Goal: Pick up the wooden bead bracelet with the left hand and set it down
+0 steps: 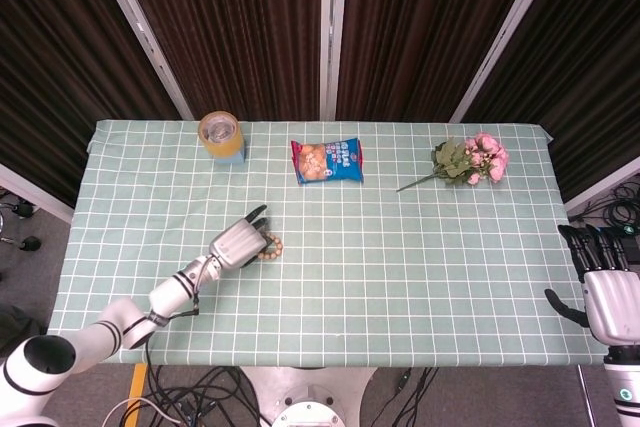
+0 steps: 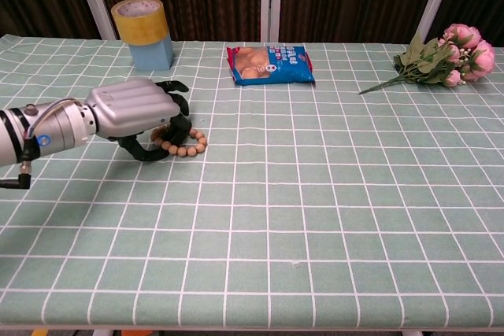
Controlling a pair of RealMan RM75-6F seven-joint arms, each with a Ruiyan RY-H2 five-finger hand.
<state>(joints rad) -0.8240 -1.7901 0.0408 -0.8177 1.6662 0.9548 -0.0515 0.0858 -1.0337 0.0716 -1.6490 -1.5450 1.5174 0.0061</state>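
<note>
At the near left of the desk point(image 2: 315, 218), the left hand point(image 2: 135, 112) lies low over the checked cloth, palm down, its dark fingers point(image 2: 178, 125) curled over the near-left part of the wooden bead bracelet point(image 2: 184, 145); whether they actually pinch the beads or only rest on them cannot be told from either view. The bracelet itself lies flat on the cloth, its right arc showing clear of the hand in both the chest view and the head view point(image 1: 272, 246). Judged state of task: reach completed, grasp in the making, lift not yet done, set-down not yet done. At the near right edge, the right hand point(image 1: 604, 287) is held off the desk, fingers extended upward and apart, holding nothing, well apart from everything on the cloth. Further back, left: a roll of yellow tape point(image 2: 141, 20) standing on a pale blue box point(image 2: 152, 54). Further back, centre: a blue snack packet point(image 2: 270, 64) lying flat. Far right: a bunch of pink flowers point(image 2: 453, 57) lying on its side, stem pointing toward the centre. None of these far items is touched by either hand.
</note>
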